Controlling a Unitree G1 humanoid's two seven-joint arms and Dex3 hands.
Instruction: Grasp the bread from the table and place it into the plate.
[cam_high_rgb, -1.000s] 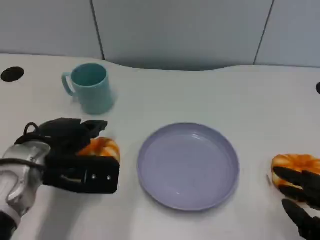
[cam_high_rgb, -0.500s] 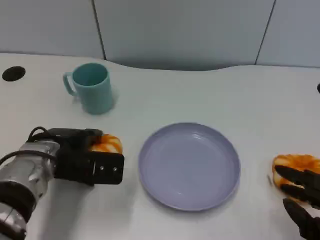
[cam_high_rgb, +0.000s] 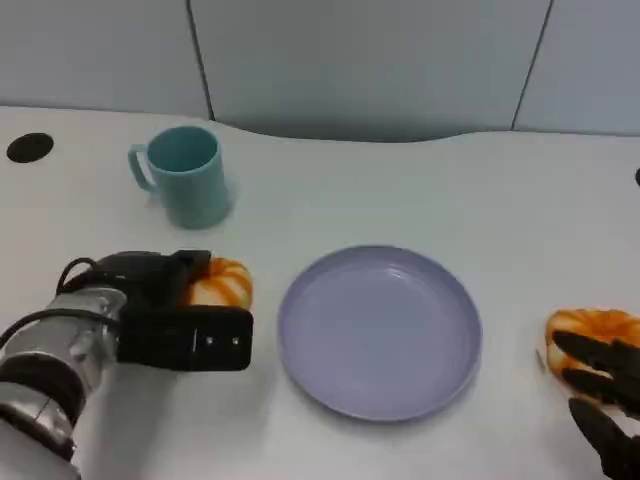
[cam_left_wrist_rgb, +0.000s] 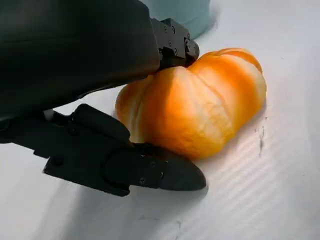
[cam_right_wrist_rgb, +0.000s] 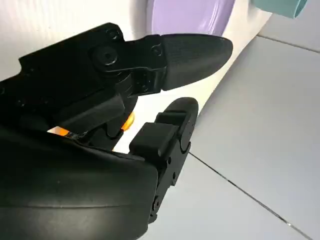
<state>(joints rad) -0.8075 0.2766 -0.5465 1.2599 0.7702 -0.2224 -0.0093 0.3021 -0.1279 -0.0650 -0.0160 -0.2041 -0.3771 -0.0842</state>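
An orange-glazed bread (cam_high_rgb: 222, 283) lies on the white table, left of the lilac plate (cam_high_rgb: 380, 258). My left hand (cam_high_rgb: 170, 322) sits low over it from the near left. In the left wrist view one finger (cam_left_wrist_rgb: 172, 40) presses the top of the bread (cam_left_wrist_rgb: 200, 110) and another finger (cam_left_wrist_rgb: 150, 172) lies against its lower side, but it is not yet gripped, still resting on the table. A second bread (cam_high_rgb: 590, 328) lies right of the plate. My right hand (cam_high_rgb: 605, 395) holds its spread fingers above that bread's near edge. The plate (cam_right_wrist_rgb: 190, 17) holds nothing.
A teal mug (cam_high_rgb: 185, 175) stands behind the left bread, near the hand's far side, and its base (cam_left_wrist_rgb: 180, 10) shows in the left wrist view. A black round hole (cam_high_rgb: 28, 147) sits in the table's far left. Grey wall panels rise behind the table's curved back edge.
My left hand has sunk lower and slid right around the bread, which shifted slightly towards the plate. The right hand and second bread have stayed put.
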